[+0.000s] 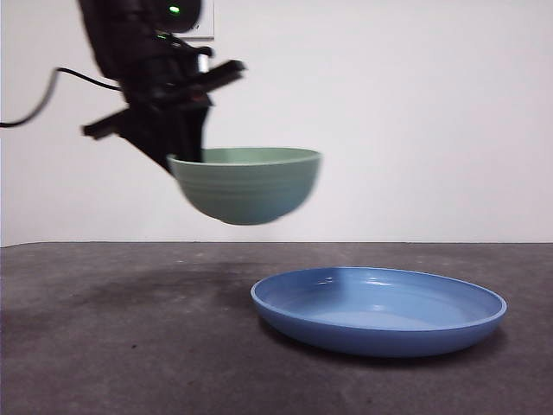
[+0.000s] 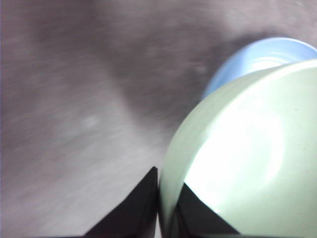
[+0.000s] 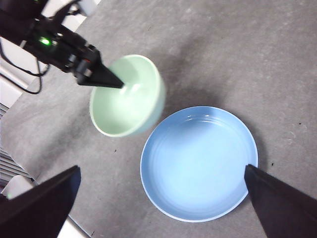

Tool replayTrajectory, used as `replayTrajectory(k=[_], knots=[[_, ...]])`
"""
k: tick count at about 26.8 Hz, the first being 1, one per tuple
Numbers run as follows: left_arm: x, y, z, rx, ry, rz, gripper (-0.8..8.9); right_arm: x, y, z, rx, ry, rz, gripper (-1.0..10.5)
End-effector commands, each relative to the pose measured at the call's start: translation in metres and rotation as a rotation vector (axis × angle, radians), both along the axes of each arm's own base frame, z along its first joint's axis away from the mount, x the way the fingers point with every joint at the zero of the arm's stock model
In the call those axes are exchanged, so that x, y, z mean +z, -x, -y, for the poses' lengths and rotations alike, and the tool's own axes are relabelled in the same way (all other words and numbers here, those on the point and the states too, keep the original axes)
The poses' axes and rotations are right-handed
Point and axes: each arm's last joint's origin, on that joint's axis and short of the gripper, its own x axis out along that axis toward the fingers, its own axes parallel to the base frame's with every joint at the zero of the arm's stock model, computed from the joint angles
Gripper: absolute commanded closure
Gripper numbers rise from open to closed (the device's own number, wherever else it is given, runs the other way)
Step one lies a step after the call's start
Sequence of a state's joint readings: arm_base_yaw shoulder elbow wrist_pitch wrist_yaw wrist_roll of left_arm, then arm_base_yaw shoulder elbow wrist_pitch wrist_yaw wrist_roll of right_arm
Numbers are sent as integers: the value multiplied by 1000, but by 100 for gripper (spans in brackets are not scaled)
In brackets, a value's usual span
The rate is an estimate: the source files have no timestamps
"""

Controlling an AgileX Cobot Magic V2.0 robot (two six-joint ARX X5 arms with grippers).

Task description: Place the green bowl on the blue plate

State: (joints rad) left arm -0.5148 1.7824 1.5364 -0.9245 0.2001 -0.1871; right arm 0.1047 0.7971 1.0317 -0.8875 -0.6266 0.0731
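Observation:
The green bowl [image 1: 247, 184] hangs in the air above the table, left of the blue plate [image 1: 378, 309], which lies flat on the dark table. My left gripper [image 1: 177, 154] is shut on the bowl's left rim, one jaw inside and one outside, as the left wrist view shows [image 2: 162, 198]. In that view the bowl [image 2: 247, 153] fills the near side and the plate [image 2: 257, 57] shows beyond it. My right gripper [image 3: 163, 198] is open, high above the plate [image 3: 198, 163]; the bowl [image 3: 126, 99] and the left gripper [image 3: 111, 79] show beside it.
The dark grey table [image 1: 121, 328] runs to a white wall [image 1: 415, 104] at the back. A black cable [image 1: 34, 104] trails from the left arm. In the right wrist view the table's edge [image 3: 20, 129] lies near the bowl.

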Motion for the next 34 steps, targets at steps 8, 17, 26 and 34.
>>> replayTrajectory(k=[8,17,26,34], knots=[[-29,-11,81,-141,-14,-44,798,4,0,-1,9,0,18,331],[-66,-18,115,-185,-47,-113,798,4,0,-1,9,1,18,331],[-71,-18,116,-189,-60,-129,784,4,0,-1,9,1,19,331],[-63,-20,116,-187,-54,-120,431,4,0,-1,9,1,19,331]])
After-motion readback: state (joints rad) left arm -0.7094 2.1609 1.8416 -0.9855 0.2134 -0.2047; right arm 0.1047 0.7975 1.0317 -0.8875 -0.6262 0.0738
